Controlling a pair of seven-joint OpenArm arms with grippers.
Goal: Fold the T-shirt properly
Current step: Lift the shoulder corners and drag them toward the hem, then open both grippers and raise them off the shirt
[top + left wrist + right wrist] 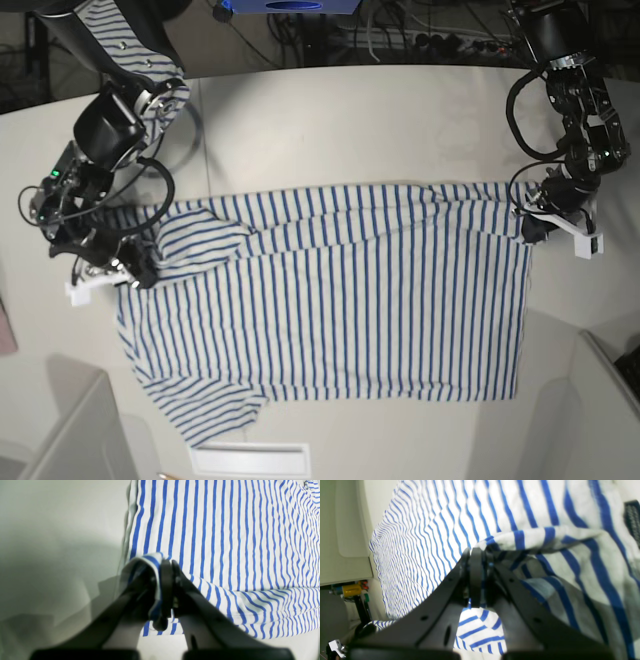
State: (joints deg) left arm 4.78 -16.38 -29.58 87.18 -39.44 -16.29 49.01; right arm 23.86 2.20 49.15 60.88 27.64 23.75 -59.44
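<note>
T-shirt [340, 300] spread on bench [350, 120]; left fingers [163, 585] and right fingers [480, 577] each clamped on shirt edge.

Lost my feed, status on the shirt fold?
Left gripper and right gripper both pinching T-shirt edges. Shirt half-folded on table. Nothing blocking.

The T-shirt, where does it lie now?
In the base view the T-shirt lies spread across the middle of the table, between the right gripper and the left gripper.
</note>
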